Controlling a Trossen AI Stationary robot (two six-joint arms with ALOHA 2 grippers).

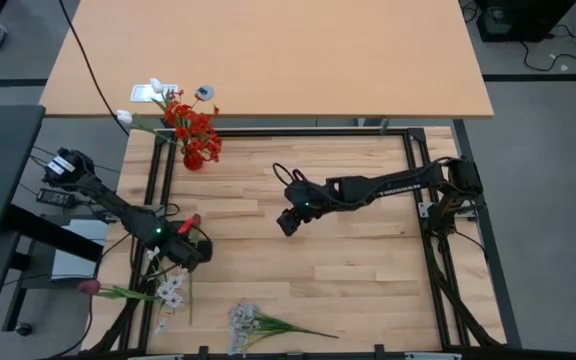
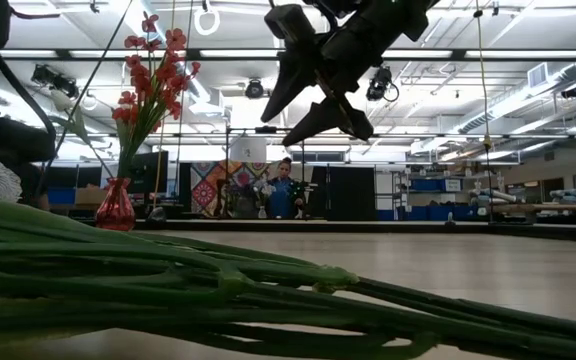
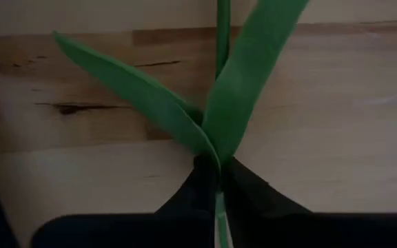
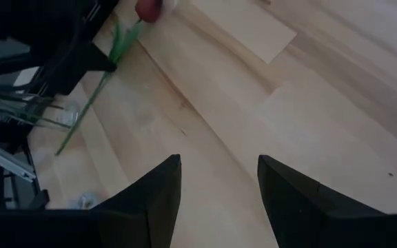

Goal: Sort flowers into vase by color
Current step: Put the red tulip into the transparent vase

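High view, left gripper (image 1: 190, 247): near the table's (image 1: 368, 280) left edge, well below the red vase (image 1: 193, 160), clenched on a tulip stem whose red bud (image 1: 194, 219) pokes out just above the fingers.
High view, right gripper (image 1: 289, 222): above the table's middle, well right of the red vase, fingers spread with nothing between them.
High view, red blossoms (image 1: 194, 128): standing in the red vase at the table's far left corner.
High view, white blooms (image 1: 171, 291): lying at the left edge, just below the left gripper.
High view, pale sprig (image 1: 249, 322): lying at the near edge, right of the white blooms.
Low view, red vase (image 2: 116, 207): upright at the left, red blossoms (image 2: 154, 70) rising tall from it.
Low view, green stalks (image 2: 218, 290): lying across the foreground, close to the camera.
Low view, right gripper (image 2: 313, 90): hanging above the table, right of the vase, jaws parted.
Left wrist view, tulip stem (image 3: 220, 207): pinched between the 2 dark fingers (image 3: 253, 196), 2 green leaves (image 3: 185, 117) fanning out beyond them.
Right wrist view, right gripper (image 4: 219, 186): released, bare wood between its 2 fingers.
Right wrist view, red bud (image 4: 148, 8): far off, with its stem (image 4: 102, 83) running into the left arm's fingers.
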